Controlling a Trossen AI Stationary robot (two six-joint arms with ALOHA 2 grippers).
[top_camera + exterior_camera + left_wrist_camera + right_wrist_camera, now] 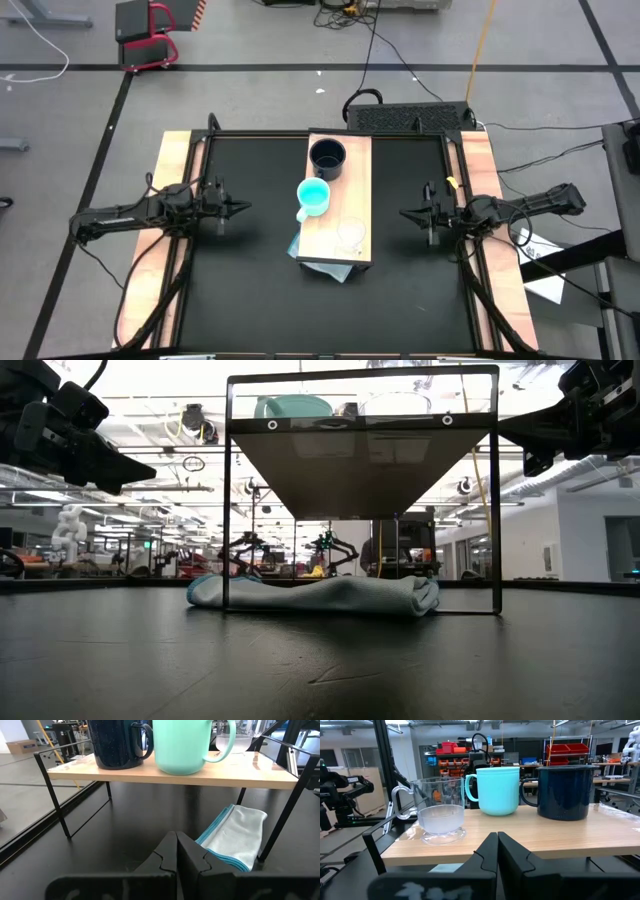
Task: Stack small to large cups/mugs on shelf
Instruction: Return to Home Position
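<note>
High view: near the left edge of the table [250,290], our left gripper [243,208] hangs pressed together, holding nothing. Mid-table stands the shelf [358,190], a long pale wood plank on black legs. On it sit the speckled dark navy mug [327,157] at the far end, the smooth turquoise mug [314,196], then the clear glass mug [350,233]. Near the right edge, our right gripper [405,213] is pressed together too. We think the mugs are still to be stacked; the arms are at home.

Shelf [356,190] stands mid-way across the worktop [250,280]. On it, in a row: large mug [327,157] at the far end, middle mug [314,196] midway, small mug [350,234] nearest. Cloth [325,268] lies under the near end.
</note>
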